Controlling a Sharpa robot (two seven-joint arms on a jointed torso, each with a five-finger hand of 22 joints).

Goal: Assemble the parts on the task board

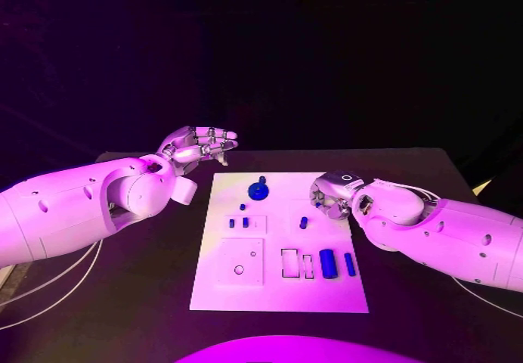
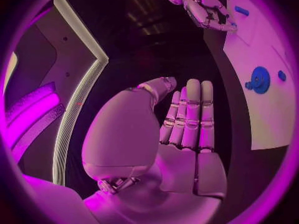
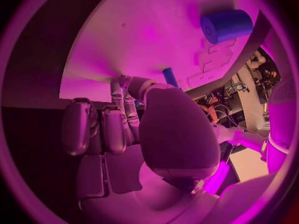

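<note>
Black table [image 1: 142, 302], dark room behind. White task board [image 1: 278, 242] at centre. Small blue peg [image 3: 169, 76] stands near board's right edge, touching right hand [image 1: 330, 195] fingertips, long axis roughly upright; whether pinched, cannot tell. Left hand [image 1: 202, 145] farther, off board's far-left corner, fingers together, holding nothing. Right hand nearer.

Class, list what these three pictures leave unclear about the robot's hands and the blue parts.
- Right hand, head view: its own fingers partly hide a small blue peg, so any grip is uncertain.
- Right wrist view: the thumb covers where the fingers meet a small blue peg.
- Task board recesses, head view: too small to judge.
</note>
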